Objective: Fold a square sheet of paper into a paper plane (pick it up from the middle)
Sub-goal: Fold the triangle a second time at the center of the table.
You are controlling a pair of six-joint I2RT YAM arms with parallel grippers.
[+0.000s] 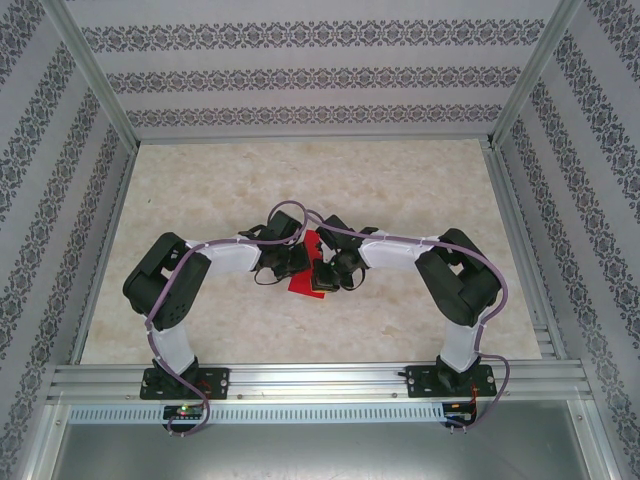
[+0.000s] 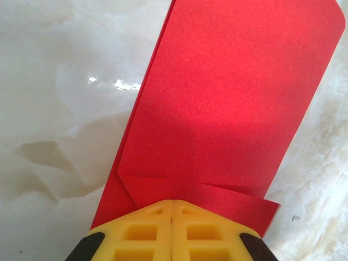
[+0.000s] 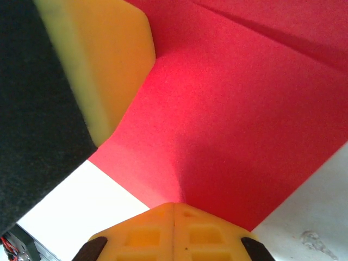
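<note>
Yellow tips of the left gripper (image 2: 172, 209) sit closest to the lens in the left wrist view. They are pressed together with no gap, clamped on one short end of the sheet of paper (image 2: 228, 103). The red strip runs away from that pinch, and a narrow flap is turned over just beside the tips. At least two layers show along the strip's long edge, so the sheet has already been folded. The right gripper (image 3: 174, 209) is likewise closed tight on the paper. The red surface rises into a small ridge at its tips, which indicates a real pinch and not a mere touch. A straight crease crosses the paper beyond that grip, and the left gripper's yellow and black body stands against the paper on its far side.

Seen from above, the two grippers meet on opposite sides of the paper, left one on its left, right one on its right, and cover most of it. Red patches show between and just below them. The marble-patterned table (image 1: 200, 200) lies under the paper; whether the paper rests on it or is held slightly clear cannot be told.

Progress, as a judgement: the early folds are done. No pointed nose or wings appear, so the dart shape remains to be formed.
</note>
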